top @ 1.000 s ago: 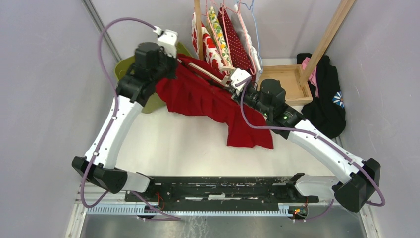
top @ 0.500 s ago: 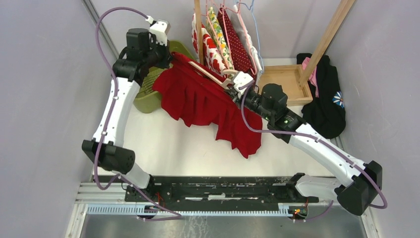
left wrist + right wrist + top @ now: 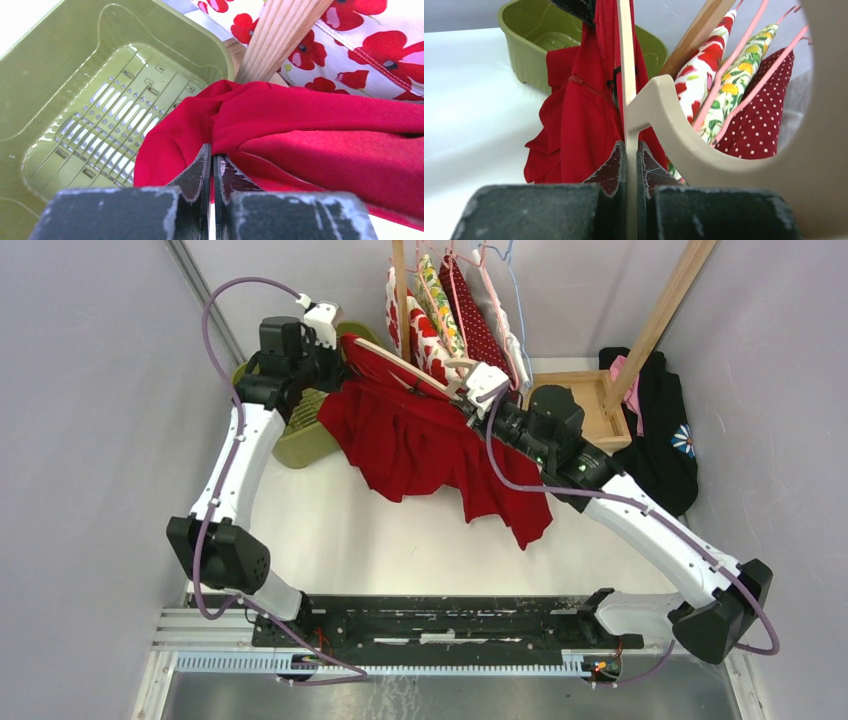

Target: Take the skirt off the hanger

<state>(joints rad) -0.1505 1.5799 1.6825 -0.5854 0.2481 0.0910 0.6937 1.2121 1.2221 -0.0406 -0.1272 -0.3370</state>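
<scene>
At ten o'clock over the basket, left gripper pinches skirt, right gripper clamps hanger — mid-removal; next, pull skirt clear

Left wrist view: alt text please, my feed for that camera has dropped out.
The left end effector is shut on a fold of the red skirt at bottom centre. A green slotted basket lies below on the left; a wooden bar and poppy-print fabric are at upper right.

readable text: none | top external: nothing legible | left wrist: nothing legible | right wrist: nothing legible
</scene>
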